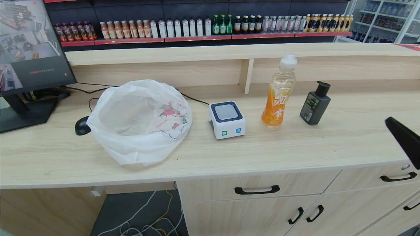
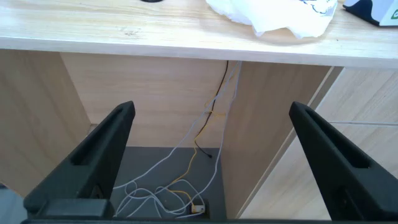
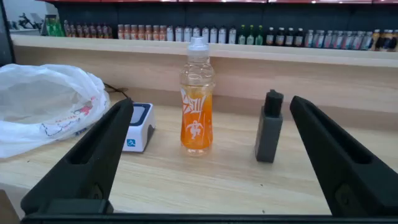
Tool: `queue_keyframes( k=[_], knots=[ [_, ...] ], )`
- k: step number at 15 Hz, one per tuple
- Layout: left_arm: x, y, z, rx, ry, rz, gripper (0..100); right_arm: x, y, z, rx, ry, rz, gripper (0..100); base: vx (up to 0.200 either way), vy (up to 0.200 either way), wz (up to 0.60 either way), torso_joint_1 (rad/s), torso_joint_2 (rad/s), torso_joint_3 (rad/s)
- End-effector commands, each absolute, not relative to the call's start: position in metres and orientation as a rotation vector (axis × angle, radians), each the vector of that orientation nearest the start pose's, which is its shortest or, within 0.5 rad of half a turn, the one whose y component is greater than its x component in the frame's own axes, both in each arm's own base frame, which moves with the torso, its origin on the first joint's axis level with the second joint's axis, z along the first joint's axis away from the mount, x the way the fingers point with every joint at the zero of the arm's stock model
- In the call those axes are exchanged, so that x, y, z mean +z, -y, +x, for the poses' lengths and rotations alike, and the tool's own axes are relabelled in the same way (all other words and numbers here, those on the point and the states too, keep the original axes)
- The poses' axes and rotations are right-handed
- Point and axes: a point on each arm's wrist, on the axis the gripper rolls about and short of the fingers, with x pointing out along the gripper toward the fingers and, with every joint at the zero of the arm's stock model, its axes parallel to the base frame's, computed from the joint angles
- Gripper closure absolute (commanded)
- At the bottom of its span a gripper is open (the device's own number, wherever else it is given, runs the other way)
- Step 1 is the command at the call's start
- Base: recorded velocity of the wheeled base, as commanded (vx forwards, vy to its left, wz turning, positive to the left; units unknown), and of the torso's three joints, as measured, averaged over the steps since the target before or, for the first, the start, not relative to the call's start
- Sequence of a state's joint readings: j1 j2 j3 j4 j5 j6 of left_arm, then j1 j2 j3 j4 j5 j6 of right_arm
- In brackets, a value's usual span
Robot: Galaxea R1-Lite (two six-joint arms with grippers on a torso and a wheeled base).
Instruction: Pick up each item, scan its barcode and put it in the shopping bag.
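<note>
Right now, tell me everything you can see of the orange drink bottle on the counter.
The orange drink bottle is clear plastic with a white cap. Pale yellow liquid shows near the top, and an orange wrap with white markings covers the lower part. It stands upright on the light wooden counter, between the white barcode scanner and the dark pump bottle, touching neither. Nothing holds it.

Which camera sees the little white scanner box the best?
The head view: the barcode scanner shows whole, top window and front, between the shopping bag and the orange drink bottle. The right wrist view shows it partly behind the right end effector. The left wrist view catches just a corner.
</note>
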State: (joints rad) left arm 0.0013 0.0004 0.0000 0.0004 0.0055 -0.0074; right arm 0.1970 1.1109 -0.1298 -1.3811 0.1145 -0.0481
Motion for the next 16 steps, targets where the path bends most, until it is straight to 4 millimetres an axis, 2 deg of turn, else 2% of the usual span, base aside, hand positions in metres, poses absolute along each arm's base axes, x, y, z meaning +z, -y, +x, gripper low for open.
queue_keyframes(
  k=[1,3,5,8,12,14,16],
  knots=[
    [0.075,0.0,-0.023,0.008,-0.002,-0.008,0,0.192,-0.053,0.165,0.397,0.313,-0.024,0,0.0,0.0,0.0,0.0,0.0,0.0],
    [0.075,0.0,-0.023,0.008,0.0,-0.008,0,0.195,-0.065,0.182,0.43,0.329,-0.022,0,0.0,0.0,0.0,0.0,0.0,0.0],
    [0.075,0.0,-0.023,0.008,-0.002,-0.008,0,0.192,-0.074,0.185,0.436,0.313,-0.012,0,0.0,0.0,0.0,0.0,0.0,0.0],
    [0.075,0.0,-0.023,0.008,0.0,-0.009,0,0.183,-0.075,0.189,0.408,0.274,-0.015,0,0.0,0.0,0.0,0.0,0.0,0.0],
    [0.075,0.0,-0.023,0.008,-0.002,-0.008,0,0.175,-0.089,0.221,0.393,0.246,-0.011,0,0.0,0.0,0.0,0.0,0.0,0.0],
    [0.075,0.0,-0.023,0.008,-0.001,-0.009,0,0.173,-0.093,0.23,0.392,0.238,-0.017,0,0.0,0.0,0.0,0.0,0.0,0.0],
    [0.075,0.0,-0.023,0.008,0.0,-0.008,0,0.177,-0.096,0.246,0.38,0.264,-0.009,0,0.0,0.0,0.0,0.0,0.0,0.0]
  ],
)
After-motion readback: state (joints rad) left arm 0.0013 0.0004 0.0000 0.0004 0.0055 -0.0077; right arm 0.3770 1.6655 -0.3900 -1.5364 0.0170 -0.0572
